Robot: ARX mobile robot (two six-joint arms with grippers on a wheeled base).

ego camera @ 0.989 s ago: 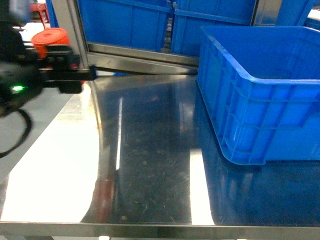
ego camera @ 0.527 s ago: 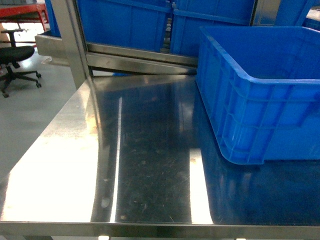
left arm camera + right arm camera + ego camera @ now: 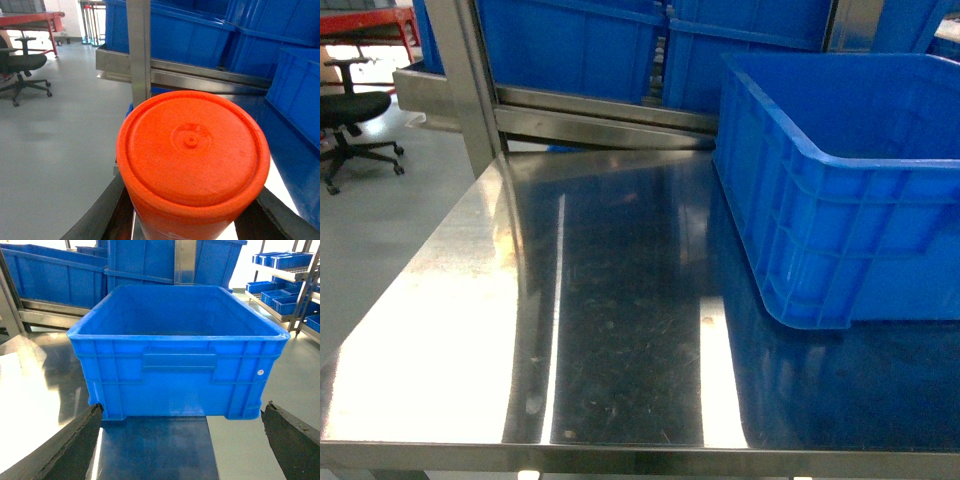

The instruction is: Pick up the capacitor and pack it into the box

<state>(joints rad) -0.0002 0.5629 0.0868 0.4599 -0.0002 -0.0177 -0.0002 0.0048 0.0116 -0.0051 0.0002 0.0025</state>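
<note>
An orange cylindrical capacitor point(image 3: 192, 150) fills the left wrist view, its round end cap towards the camera. My left gripper point(image 3: 192, 222) is shut on it, with a dark finger point(image 3: 100, 220) pressed against each side of its body. My right gripper point(image 3: 182, 412) stands open over the steel table point(image 3: 150, 450), nothing between its fingers point(image 3: 75, 440), facing a large blue crate point(image 3: 180, 370). Neither gripper shows in the head view. The box is the large blue crate.
The large blue crate point(image 3: 840, 200) stands on the right of the steel table point(image 3: 620, 300). More blue crates point(image 3: 580, 40) are stacked behind a metal frame post point(image 3: 460, 70). An office chair point(image 3: 350, 110) stands on the grey floor off the table's left edge.
One second ago my left gripper held the orange capacitor at the head view's upper left; it has since moved out of that view. The table and crate have not moved.
</note>
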